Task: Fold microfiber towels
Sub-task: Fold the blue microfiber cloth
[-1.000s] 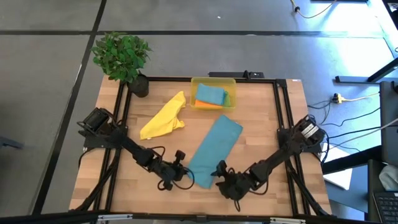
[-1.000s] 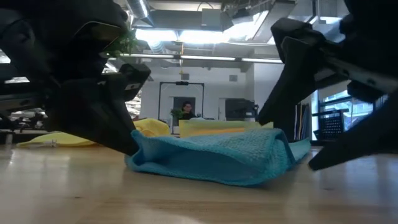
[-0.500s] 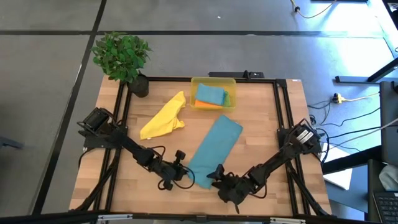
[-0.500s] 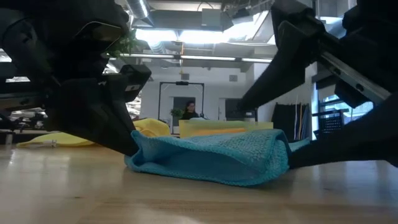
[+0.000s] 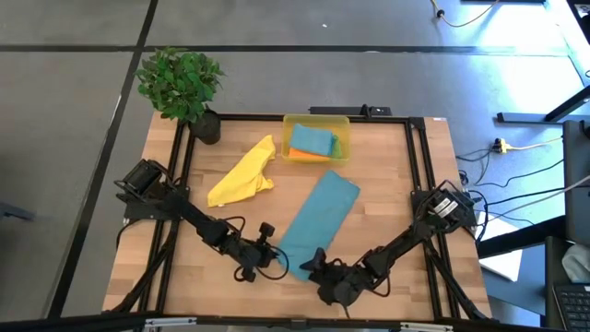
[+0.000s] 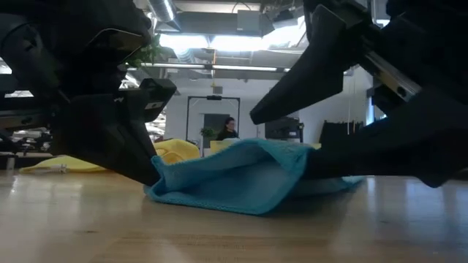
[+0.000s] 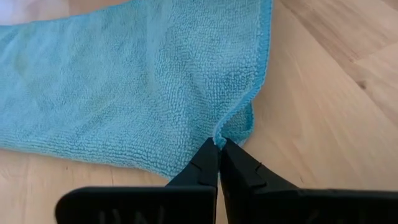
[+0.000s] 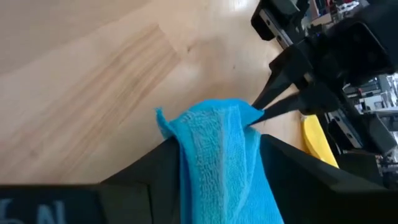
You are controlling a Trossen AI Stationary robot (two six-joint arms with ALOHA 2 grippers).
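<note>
A teal towel [image 5: 318, 217] lies as a long folded strip on the wooden table, slanting from mid-table to the near edge. My left gripper [image 5: 277, 262] is shut on its near left corner. My right gripper [image 5: 311, 265] is at the strip's near right end, its jaws wide, with that end bunched up between its fingers [image 8: 217, 140]. A yellow towel [image 5: 241, 175] lies crumpled at the far left. Another teal towel [image 5: 312, 140] and an orange one [image 5: 318, 157] rest in the yellow bin [image 5: 317, 119]. My left gripper pinches the towel's near left corner [image 7: 227, 127] between its two fingertips, coming in slanting down from the table's left. The corner is raised a little off the wood and the cloth beside it lies flat. My right gripper has the strip's near right end [image 8: 214, 124] standing between its two fingers [image 8: 163, 163], which come in low from the table's right. The cloth lies against both fingers and is humped up off the table [image 6: 256, 157]. One layer or several, I cannot tell.
A potted plant [image 5: 182, 83] stands at the far left corner. A black frame [image 5: 410, 166] runs around the work area. Bare wood lies to the right of the strip and along the near edge.
My right gripper has moved down and toward the table's left, closer to my left gripper, and has rolled. It has pushed the towel's near right end leftward, so that end now humps up between its fingers; the rest of the strip has stayed flat.
</note>
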